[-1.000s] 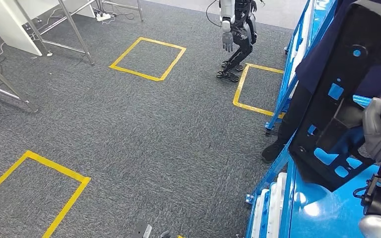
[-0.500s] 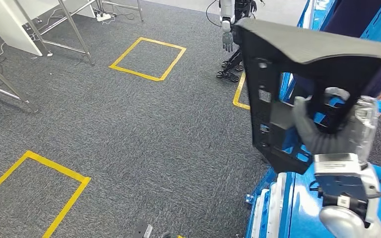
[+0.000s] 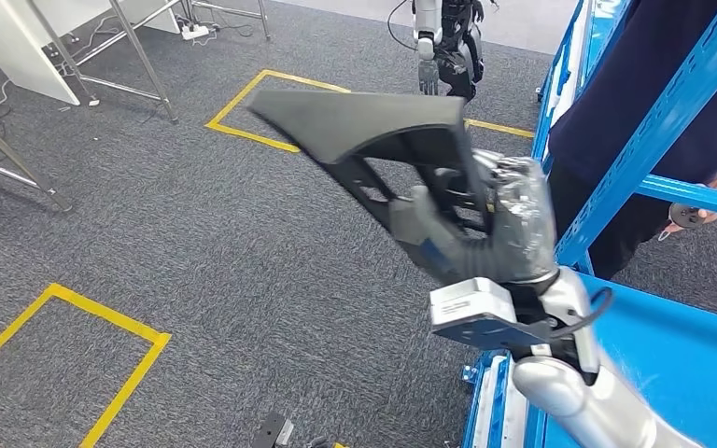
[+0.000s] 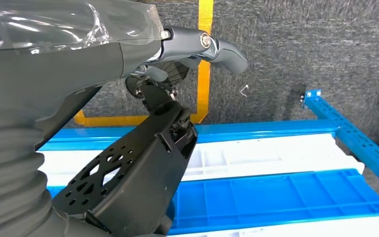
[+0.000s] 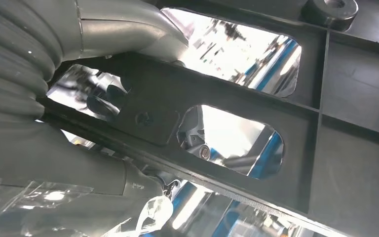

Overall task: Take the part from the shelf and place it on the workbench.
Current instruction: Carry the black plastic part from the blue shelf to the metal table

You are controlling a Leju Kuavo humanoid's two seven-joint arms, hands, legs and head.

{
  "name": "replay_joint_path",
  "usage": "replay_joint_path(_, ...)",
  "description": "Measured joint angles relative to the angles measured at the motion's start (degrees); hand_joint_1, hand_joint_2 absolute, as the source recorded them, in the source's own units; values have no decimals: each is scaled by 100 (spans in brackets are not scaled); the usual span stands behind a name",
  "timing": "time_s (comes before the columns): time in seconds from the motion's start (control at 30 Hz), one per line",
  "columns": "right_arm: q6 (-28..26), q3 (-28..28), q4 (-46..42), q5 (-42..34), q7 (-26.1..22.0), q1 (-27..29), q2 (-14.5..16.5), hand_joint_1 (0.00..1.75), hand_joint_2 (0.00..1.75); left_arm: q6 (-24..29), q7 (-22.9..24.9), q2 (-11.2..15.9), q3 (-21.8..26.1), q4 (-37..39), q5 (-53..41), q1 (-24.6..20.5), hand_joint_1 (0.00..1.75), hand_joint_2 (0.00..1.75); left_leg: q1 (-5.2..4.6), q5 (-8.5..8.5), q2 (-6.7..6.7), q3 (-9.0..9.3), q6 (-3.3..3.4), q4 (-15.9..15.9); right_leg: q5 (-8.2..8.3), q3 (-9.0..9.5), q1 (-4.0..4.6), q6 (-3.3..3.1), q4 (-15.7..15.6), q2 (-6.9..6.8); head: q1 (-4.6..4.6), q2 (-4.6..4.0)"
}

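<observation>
A: Where is the black part point(image 3: 373, 140) at this moment?

B: The right hand point(image 3: 485, 238) holds it up above the grey carpet point(image 3: 196, 233), beside the blue shelf point(image 3: 653, 140). The fingers point(image 3: 429, 229) are closed around one of its bars.

A: And the left hand point(image 4: 143, 59)?

B: In the left wrist view it is open.

Grey carpet floor point(image 3: 243, 243) marked with yellow tape squares point(image 3: 278, 110). Metal table legs point(image 3: 140, 56) and a white power strip point(image 3: 196, 31) at the far left corner. Another humanoid robot point(image 3: 443, 42) at the far edge. Person in dark clothes point(image 3: 644, 112) at the right edge.
</observation>
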Motion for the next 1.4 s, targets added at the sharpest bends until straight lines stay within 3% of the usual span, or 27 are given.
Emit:
replay_joint_path(0.33,164,669,935,-117,-415,-218,937,175,175,-85,172,6,-36,0,-108,-108,0,175,0,1,1,-3,-1,0,-1,-6,0,-1,3,1,1,0)
replay_joint_path(0.6,190,965,1395,-184,-661,-262,1425,175,175,-94,179,8,-51,0,-126,-155,0,175,0,1,1,-4,-2,0,-1,-9,0,-1,3,1,1,0)
replay_joint_path(0.93,102,1146,1676,-94,-733,-261,1687,175,175,-93,196,9,-53,0,-123,-188,0,175,-19,-11,1,-30,13,43,11,-14,-18,8,-14,-1,0,0)
replay_joint_path(1.07,52,1174,1741,-19,-711,-265,1722,175,175,-92,196,9,-54,0,-121,-191,0,175,-21,13,0,-30,77,22,32,-9,-44,56,-38,-5,3,0)
replay_joint_path(1.13,37,1175,1760,8,-702,-271,1734,175,175,-92,195,9,-54,0,-120,-199,0,175,9,72,-8,16,137,-67,-117,-110,-38,49,181,-1,7,-1)
replay_joint_path(1.23,22,1184,1796,66,-678,-260,1726,175,175,-92,194,5,-54,0,-119,-208,0,175,13,98,-47,38,171,-108,-623,-629,2,11,1275,16,10,-2)
replay_joint_path(1.27,22,1189,1812,91,-663,-248,1717,175,175,-92,195,4,-54,0,-119,-205,0,175,11,95,-78,38,169,-107,-690,-767,6,10,1543,22,10,-2)
replay_joint_path(1.3,22,1193,1827,108,-650,-237,1709,175,175,-91,196,4,-54,0,-119,-202,0,175,14,88,-120,40,159,-103,-652,-809,2,11,1606,25,10,-2)
replay_joint_path(1.33,22,1195,1839,122,-640,-229,1704,175,175,-91,196,4,-54,0,-119,-199,0,175,24,75,-171,46,138,-94,-514,-734,-11,16,1439,28,10,-2)
replay_joint_path(1.4,22,1198,1860,134,-631,-223,1699,175,175,-89,196,6,-53,0,-118,-202,0,175,52,18,-281,46,43,-48,-195,-378,-54,51,731,141,11,-3)
